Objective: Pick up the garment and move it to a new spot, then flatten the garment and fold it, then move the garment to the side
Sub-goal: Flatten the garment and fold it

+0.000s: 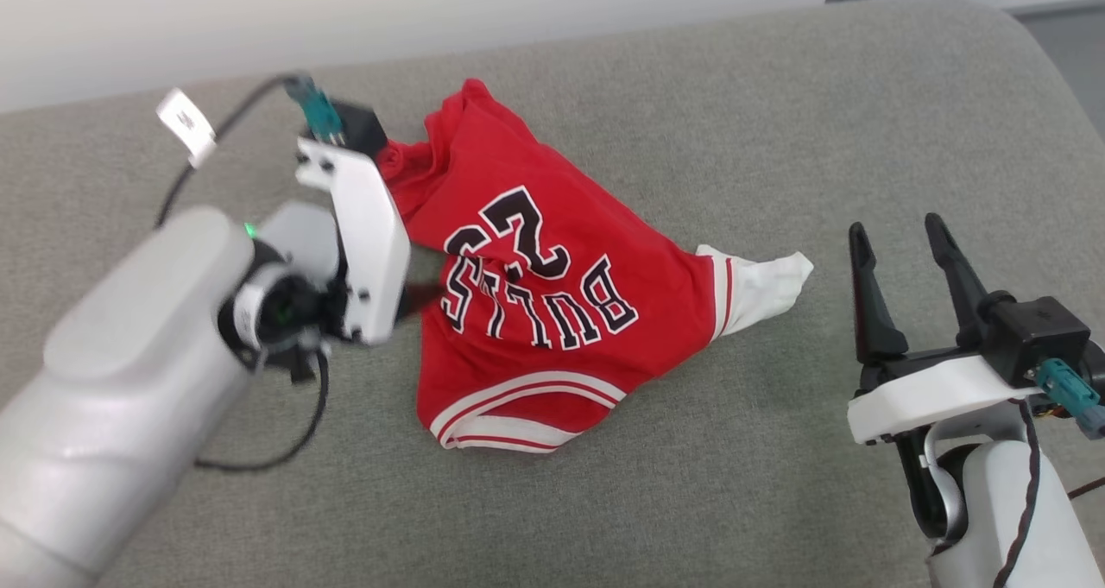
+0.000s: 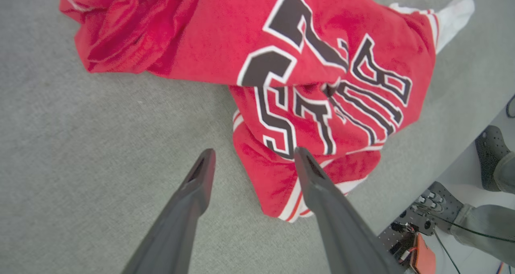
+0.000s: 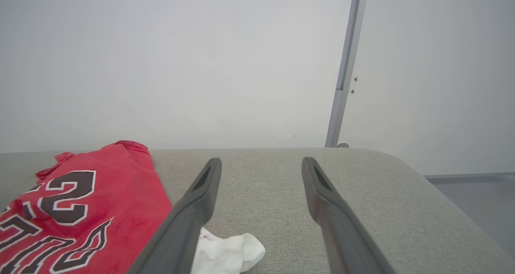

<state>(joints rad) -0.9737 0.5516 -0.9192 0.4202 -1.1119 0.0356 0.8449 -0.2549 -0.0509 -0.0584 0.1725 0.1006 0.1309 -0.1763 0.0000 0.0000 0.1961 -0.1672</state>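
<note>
Left gripper [image 2: 253, 153], spread, hovered at the crumpled shirt [image 1: 535, 312], right gripper [image 1: 898, 236] likewise spread: seemingly pickup, needing a pinch next.

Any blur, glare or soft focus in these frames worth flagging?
Head view: left forearm slightly smeared, garment lettering crisp, light soft, shadows faint. Left wrist view: left pincer soft up close, print sharp. Right wrist view: flat bright wall, no glare, right pincer a bit soft.
</note>
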